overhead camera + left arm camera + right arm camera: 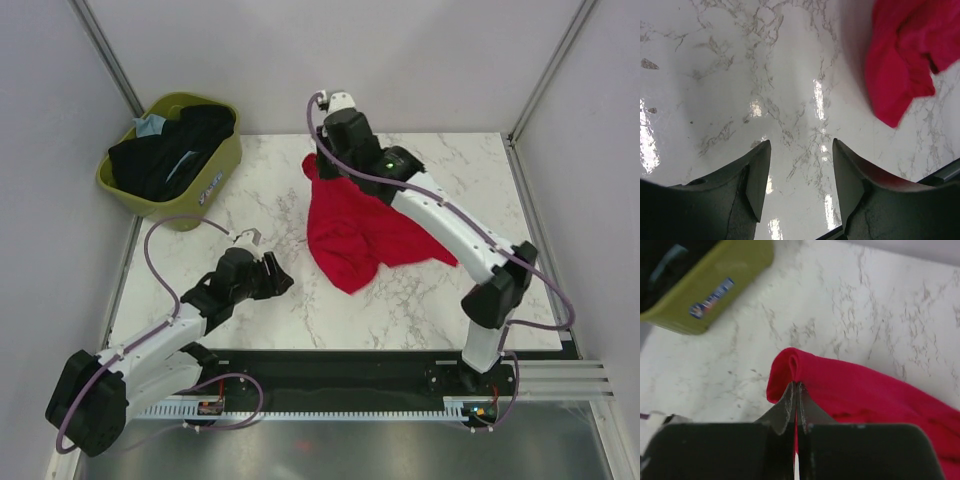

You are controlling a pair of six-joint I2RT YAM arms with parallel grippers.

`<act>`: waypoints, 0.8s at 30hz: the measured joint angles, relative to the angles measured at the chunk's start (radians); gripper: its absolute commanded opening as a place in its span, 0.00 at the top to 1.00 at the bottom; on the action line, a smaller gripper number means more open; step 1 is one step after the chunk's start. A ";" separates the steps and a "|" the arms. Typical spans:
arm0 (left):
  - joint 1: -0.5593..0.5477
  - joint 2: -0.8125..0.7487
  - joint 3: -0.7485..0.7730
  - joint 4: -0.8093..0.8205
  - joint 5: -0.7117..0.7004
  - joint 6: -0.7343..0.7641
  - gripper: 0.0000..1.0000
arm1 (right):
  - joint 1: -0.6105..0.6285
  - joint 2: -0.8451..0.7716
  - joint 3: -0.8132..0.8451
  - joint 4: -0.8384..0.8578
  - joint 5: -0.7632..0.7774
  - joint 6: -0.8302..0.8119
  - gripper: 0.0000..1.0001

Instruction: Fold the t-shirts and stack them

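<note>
The red t-shirt (358, 228) hangs from my right gripper over the marble table. My right gripper (322, 165) is shut on a fold of it; the right wrist view shows the cloth (850, 385) pinched between the closed fingers, with the gripper (796, 386) above the table. My left gripper (280, 278) is open and empty, low over the table left of the shirt; its wrist view shows the shirt's corner (900, 65) at upper right and the gripper (801, 150) over bare marble. Black t-shirts (170, 150) and a light blue one (150, 126) lie in the basket.
The olive-green basket (215, 172) stands at the table's far left corner and shows in the right wrist view (715, 285). Grey walls and metal posts enclose the table. A black rail (340, 365) runs along the near edge.
</note>
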 measured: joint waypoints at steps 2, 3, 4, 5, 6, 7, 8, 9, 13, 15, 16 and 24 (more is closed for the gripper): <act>0.000 -0.034 0.000 -0.009 -0.001 0.000 0.40 | 0.015 -0.073 0.033 0.017 -0.015 -0.002 1.00; 0.000 -0.055 0.000 -0.012 -0.002 0.000 0.40 | 0.013 -0.105 0.036 0.021 -0.015 -0.002 1.00; 0.000 -0.074 0.000 -0.014 -0.004 0.000 0.40 | 0.005 -0.134 0.034 0.024 -0.006 -0.003 1.00; 0.000 -0.091 0.000 -0.018 -0.007 0.000 0.40 | -0.004 -0.156 0.023 0.027 0.011 -0.005 1.00; 0.000 -0.103 0.000 -0.022 -0.009 0.000 0.40 | -0.012 -0.173 0.003 0.030 0.030 -0.005 1.00; 0.000 -0.108 0.000 -0.024 -0.009 0.000 0.41 | -0.020 -0.185 -0.027 0.032 0.057 -0.004 1.00; 0.000 -0.110 0.000 -0.029 -0.010 -0.001 0.42 | -0.025 -0.192 -0.063 0.029 0.094 -0.001 1.00; 0.000 -0.110 0.000 -0.034 -0.010 -0.002 0.42 | -0.028 -0.198 -0.106 0.031 0.131 0.004 1.00; 0.000 -0.138 -0.008 -0.072 -0.013 -0.008 0.43 | -0.032 -0.295 -0.453 0.018 0.324 0.123 1.00; 0.000 -0.173 -0.016 -0.090 -0.031 -0.008 0.42 | -0.050 -0.414 -0.679 -0.003 0.374 0.218 1.00; 0.000 -0.192 -0.019 -0.099 -0.039 -0.008 0.42 | -0.071 -0.483 -0.784 -0.008 0.391 0.265 1.00; 0.000 -0.080 0.039 -0.127 -0.097 -0.004 0.40 | -0.228 -0.710 -1.125 -0.015 0.367 0.432 1.00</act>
